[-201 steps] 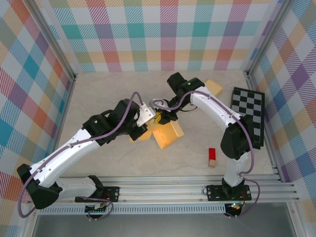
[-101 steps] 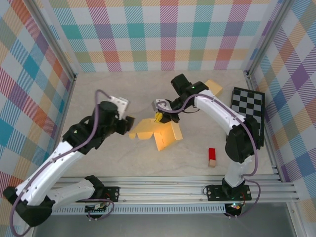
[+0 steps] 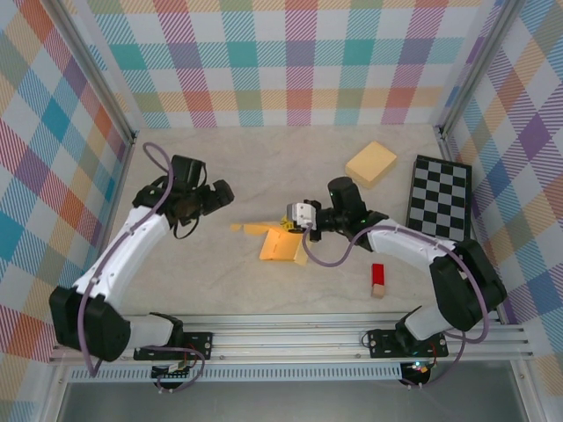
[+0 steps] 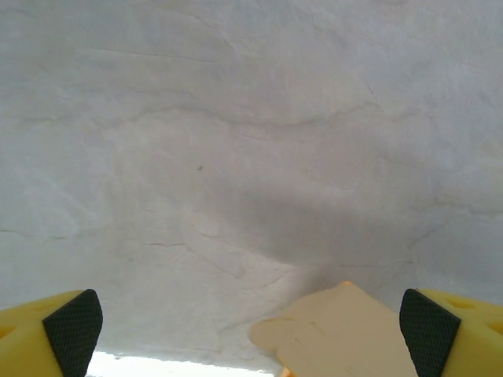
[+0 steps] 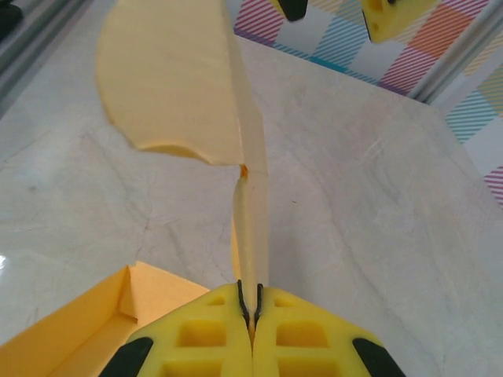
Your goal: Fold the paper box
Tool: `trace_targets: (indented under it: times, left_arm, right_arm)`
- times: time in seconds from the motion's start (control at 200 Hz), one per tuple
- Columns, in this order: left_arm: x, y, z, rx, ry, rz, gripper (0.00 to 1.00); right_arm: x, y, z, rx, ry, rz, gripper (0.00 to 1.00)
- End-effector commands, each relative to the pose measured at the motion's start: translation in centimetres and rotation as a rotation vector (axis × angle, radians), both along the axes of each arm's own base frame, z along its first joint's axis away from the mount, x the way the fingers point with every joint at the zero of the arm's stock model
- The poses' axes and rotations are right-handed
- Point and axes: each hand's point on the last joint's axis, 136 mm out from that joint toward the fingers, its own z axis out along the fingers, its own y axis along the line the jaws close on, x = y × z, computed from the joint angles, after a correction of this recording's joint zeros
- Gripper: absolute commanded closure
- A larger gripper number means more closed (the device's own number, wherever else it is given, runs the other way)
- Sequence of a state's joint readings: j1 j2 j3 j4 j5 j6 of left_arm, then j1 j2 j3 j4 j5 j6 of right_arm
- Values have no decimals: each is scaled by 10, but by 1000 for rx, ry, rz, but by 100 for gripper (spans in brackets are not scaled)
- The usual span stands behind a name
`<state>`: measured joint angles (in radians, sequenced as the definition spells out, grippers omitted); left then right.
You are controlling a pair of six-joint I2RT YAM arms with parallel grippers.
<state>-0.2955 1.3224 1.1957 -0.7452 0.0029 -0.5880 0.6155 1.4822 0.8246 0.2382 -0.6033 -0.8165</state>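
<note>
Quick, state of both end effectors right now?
Left end effector: open, holding nothing.
Right end effector: shut on the box.

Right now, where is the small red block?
In the top view the red block lies right of centre, close to the near rail, to the right of the yellow paper box and nearer than the checkerboard.

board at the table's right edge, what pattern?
The board is a black-and-grey checkerboard, clearest in the top external view.

Bright even light, soft shadow on the table [image 4: 236, 118], white glare low in left wrist view
</note>
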Motion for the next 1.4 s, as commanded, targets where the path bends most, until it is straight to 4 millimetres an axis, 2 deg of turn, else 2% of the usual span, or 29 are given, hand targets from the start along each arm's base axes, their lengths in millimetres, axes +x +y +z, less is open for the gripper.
trace_targets:
  times: [0.0,0.085,0.19,0.355,0.53,0.715,0.885,0.985,1.095,1.22,1.395]
  left_arm:
    - [14,-20,-11,-98,54,-11,6]
    - [16,-23,-30,-101,93,-18,7]
    - [18,-20,-41,-70,101,-15,7]
    - [35,-25,-46,-34,72,-78,7]
    - [58,-31,-62,1,31,-142,7]
    - [82,-52,-52,-48,-38,-187,6]
    - [75,-89,-46,-154,0,-226,6]
    - [66,-103,-46,-182,28,-234,6]
    - [59,-95,-53,-127,76,-227,6]
    - [54,-77,-47,-51,101,-246,6]
    - [53,-72,-26,-70,106,-271,3]
  right_arm:
    - [25,13,36,156,-159,-108,100]
    - [37,15,42,225,-171,-178,100]
    - [42,19,42,250,-177,-192,100]
    - [34,27,20,224,-132,-122,100]
    - [22,29,0,208,-49,-67,100]
    - [17,27,-14,189,6,-49,100]
    - [33,19,-18,197,46,-122,100]
    - [45,11,-13,235,71,-171,100]
    - [51,1,0,310,99,-191,100]
    - [40,-5,13,332,99,-133,100]
    - [20,-12,33,361,87,-31,100]
